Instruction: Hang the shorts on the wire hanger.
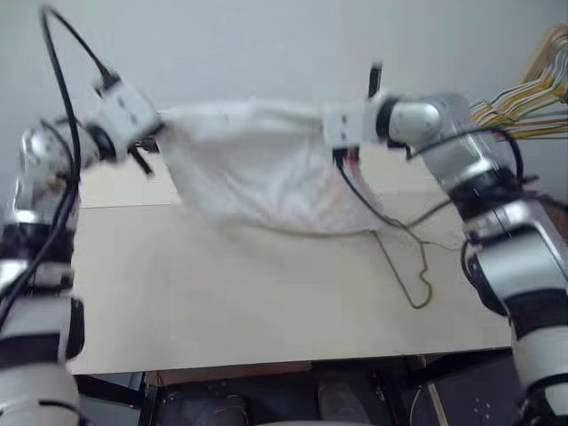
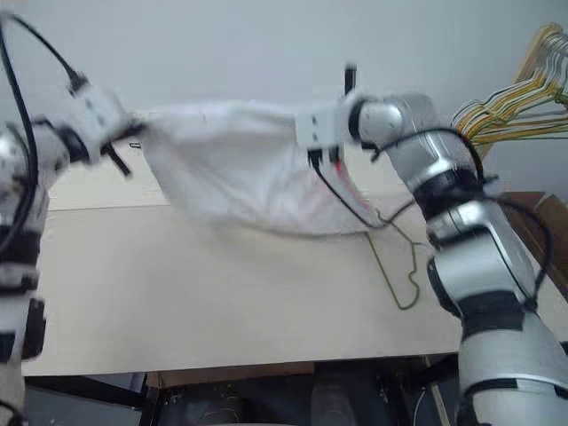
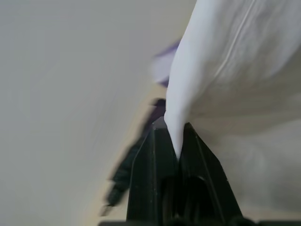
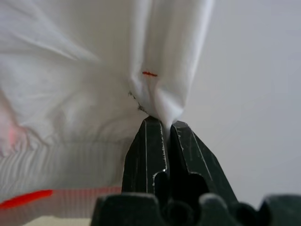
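The white shorts hang spread in the air above the table, sagging in the middle, with a faint pink tint low on the right side. My left gripper is shut on their left corner; the cloth is pinched between its black fingertips. On the right, my right gripper is shut on the other corner, where a small red stitch shows on the bunched cloth. The wire hanger lies flat on the table below the right side of the shorts, hook toward the right, its upper part hidden behind the cloth.
A beige table spreads under both arms, its front edge near the bottom of the eye views. A bunch of yellow, green and orange hangers hangs at the far right against the pale wall. A black cable dangles from my right hand.
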Robot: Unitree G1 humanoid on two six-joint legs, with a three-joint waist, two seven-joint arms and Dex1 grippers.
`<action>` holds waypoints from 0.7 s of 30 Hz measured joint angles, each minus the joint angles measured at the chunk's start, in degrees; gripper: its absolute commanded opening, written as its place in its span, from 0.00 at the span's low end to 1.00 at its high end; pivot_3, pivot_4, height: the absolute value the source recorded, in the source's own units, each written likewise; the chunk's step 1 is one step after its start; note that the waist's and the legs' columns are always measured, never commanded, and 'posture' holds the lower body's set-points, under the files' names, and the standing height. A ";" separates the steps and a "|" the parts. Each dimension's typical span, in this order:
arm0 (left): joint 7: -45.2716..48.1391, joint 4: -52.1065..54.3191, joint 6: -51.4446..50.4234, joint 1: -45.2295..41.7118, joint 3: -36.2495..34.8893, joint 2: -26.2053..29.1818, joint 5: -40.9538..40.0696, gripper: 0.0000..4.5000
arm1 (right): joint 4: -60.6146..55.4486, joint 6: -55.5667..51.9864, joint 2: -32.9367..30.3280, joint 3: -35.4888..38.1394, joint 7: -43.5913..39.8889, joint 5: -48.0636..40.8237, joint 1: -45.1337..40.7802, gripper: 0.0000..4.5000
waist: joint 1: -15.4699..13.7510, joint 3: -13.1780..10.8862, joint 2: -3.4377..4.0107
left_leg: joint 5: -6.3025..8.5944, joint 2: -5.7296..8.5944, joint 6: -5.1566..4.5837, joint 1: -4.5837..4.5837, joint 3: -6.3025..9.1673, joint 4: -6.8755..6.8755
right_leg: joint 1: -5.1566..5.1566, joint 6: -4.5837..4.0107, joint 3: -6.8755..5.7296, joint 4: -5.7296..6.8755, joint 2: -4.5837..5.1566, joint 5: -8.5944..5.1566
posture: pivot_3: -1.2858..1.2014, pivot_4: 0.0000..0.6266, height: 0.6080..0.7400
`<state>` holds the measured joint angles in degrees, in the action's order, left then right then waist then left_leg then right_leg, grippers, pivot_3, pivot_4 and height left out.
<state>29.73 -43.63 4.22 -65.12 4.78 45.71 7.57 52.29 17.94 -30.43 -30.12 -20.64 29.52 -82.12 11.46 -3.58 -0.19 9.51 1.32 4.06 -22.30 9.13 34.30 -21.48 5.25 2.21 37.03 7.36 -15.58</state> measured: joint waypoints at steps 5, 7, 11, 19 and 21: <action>-29.55 -17.24 11.24 -17.26 0.20 -1.94 8.11 0.01 | 10.65 7.70 5.57 1.37 32.00 4.11 -7.06 0.00 | 0.48 -0.02 -0.06 | -0.22 0.09 0.38 -0.69 -0.14 -0.37 | -1.02 0.13 0.21 0.13 0.15 -0.08 | 0.48 0.00 1.00; -30.61 -18.83 17.28 -18.70 -0.29 -1.10 7.95 0.01 | 12.28 10.44 5.30 1.57 38.11 5.41 -7.59 0.00 | 0.43 -0.02 -0.05 | -0.15 0.12 0.25 -0.68 -0.21 -0.47 | -1.00 0.17 0.23 0.09 0.17 -0.10 | 0.48 0.00 1.00; -14.66 -17.98 26.76 -13.29 -2.12 2.06 3.03 0.01 | 14.40 17.23 2.52 1.51 38.27 6.65 -5.31 0.00 | 0.54 -0.02 -0.05 | -0.05 0.15 0.07 -0.49 -0.26 -0.41 | -0.74 0.20 0.23 0.07 0.18 -0.12 | 0.47 0.00 1.00; 21.07 7.38 24.09 23.73 -5.74 8.20 -15.62 0.01 | 14.38 33.69 -0.46 0.23 20.97 5.31 13.06 0.00 | 2.45 -0.02 -0.05 | -0.54 0.14 -0.08 -0.22 -0.25 -0.34 | -0.57 0.35 0.31 0.44 0.17 0.17 | 0.48 0.00 1.00; 25.42 16.67 20.80 34.26 -6.59 10.60 -18.59 0.01 | 12.94 37.46 -1.63 -0.87 17.55 5.38 17.82 0.00 | 2.95 -0.02 -0.05 | -0.56 0.14 -0.11 -0.10 -0.24 -0.38 | -0.59 0.20 0.36 0.68 0.16 0.21 | 0.48 0.00 1.00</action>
<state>55.15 -26.95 25.02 -30.86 -1.82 56.31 -11.02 65.22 55.40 -32.06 -30.98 -3.09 34.90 -64.30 14.41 -3.60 -0.24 8.95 1.46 3.94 -22.40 8.89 33.92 -22.08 5.45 2.56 37.71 7.52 -15.36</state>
